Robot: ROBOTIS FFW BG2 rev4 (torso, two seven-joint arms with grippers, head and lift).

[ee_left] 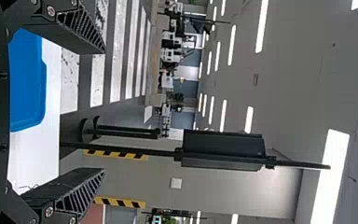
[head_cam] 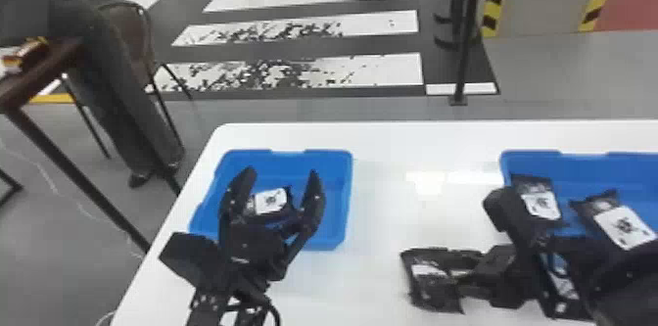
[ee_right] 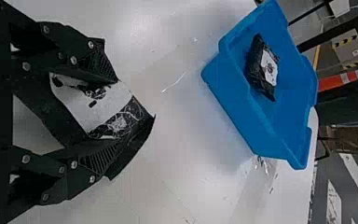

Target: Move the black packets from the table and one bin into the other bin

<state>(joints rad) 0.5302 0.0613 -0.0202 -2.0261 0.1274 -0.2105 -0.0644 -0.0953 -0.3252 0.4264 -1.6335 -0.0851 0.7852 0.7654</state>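
Over the near part of the left blue bin (head_cam: 345, 202), my left gripper (head_cam: 284, 173) stands open; a black packet (head_cam: 271, 201) shows in that bin between its fingers. In the left wrist view, the left gripper (ee_left: 105, 111) has nothing between its spread fingers. Between the two bins, my right gripper (head_cam: 440, 271) is closing on a black packet (head_cam: 431, 283) above the white table. The right wrist view has the right gripper (ee_right: 121, 114) with that packet (ee_right: 93, 105) between its fingers. Two more packets (head_cam: 541, 202) (head_cam: 624, 227) lie in the right blue bin (head_cam: 582, 163), partly behind the right arm.
The white table (head_cam: 377, 144) carries both bins, with a gap between them. Behind it stands a dark pole (head_cam: 462, 56). A dark-framed table (head_cam: 49, 68) and a chair (head_cam: 129, 31) are off to the left.
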